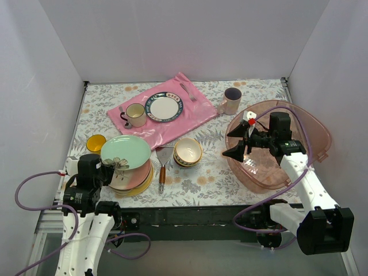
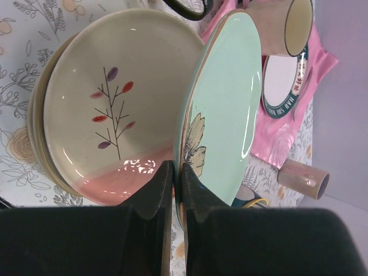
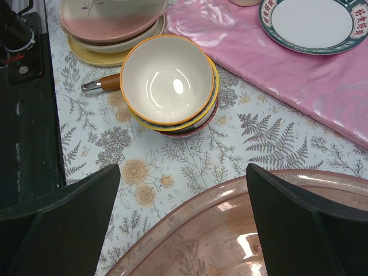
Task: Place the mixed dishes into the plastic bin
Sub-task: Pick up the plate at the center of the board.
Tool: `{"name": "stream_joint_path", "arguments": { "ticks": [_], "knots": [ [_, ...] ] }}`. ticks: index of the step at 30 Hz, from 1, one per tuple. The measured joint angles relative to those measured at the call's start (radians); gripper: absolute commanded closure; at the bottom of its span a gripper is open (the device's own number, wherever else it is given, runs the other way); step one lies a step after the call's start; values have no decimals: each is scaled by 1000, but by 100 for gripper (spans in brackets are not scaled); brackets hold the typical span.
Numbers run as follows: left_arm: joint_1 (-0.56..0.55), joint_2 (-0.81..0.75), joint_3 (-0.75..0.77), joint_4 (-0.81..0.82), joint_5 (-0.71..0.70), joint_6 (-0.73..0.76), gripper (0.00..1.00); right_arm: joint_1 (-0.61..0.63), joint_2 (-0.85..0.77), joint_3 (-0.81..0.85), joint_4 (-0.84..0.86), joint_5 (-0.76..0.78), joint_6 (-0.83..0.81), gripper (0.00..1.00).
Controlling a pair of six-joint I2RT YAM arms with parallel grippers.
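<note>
My left gripper (image 1: pixel 110 167) (image 2: pixel 175 172) is shut on the near rim of the mint-green flowered plate (image 1: pixel 126 150) (image 2: pixel 227 109). The plate is tilted up off the stack of cream and pink plates (image 1: pixel 135 179) (image 2: pixel 109 109) at the front left. A stack of small bowls (image 1: pixel 188 151) (image 3: pixel 168 77) sits mid-table. The yellow mug (image 1: pixel 95 142) stands left of the stack, and the pinkish mug (image 1: pixel 232 100) (image 2: pixel 302 178) stands at the back. My right gripper (image 1: pixel 234 144) (image 3: pixel 183 169) hangs open and empty over the left rim of the plastic bin (image 1: pixel 307 123) (image 3: pixel 230 230).
A pink mat (image 1: pixel 192 115) at the back carries a white plate with a blue rim (image 1: pixel 164 107), a cream mug (image 1: pixel 135 115) and cutlery. A spatula (image 1: pixel 163 164) lies between the plate stack and the bowls. White walls enclose the table.
</note>
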Motion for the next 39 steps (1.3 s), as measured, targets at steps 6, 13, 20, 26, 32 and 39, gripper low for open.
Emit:
{"name": "stream_joint_path", "arguments": {
  "ticks": [6,13,20,26,32,39],
  "knots": [
    [0,-10,21,32,22,31,100,0,3,0,-1,-3,-1,1],
    [0,-10,29,48,40,48,100,0,3,0,-1,-6,-2,1],
    [0,-10,38,67,54,60,100,0,6,0,-2,-6,-2,1],
    [0,-10,50,87,72,68,100,0,14,0,-4,-6,-2,1],
    [0,-9,59,97,89,74,100,0,15,0,-4,-6,-2,1],
    [0,-9,65,134,116,83,100,-1,15,0,-4,-6,-2,1]
  ]
}}
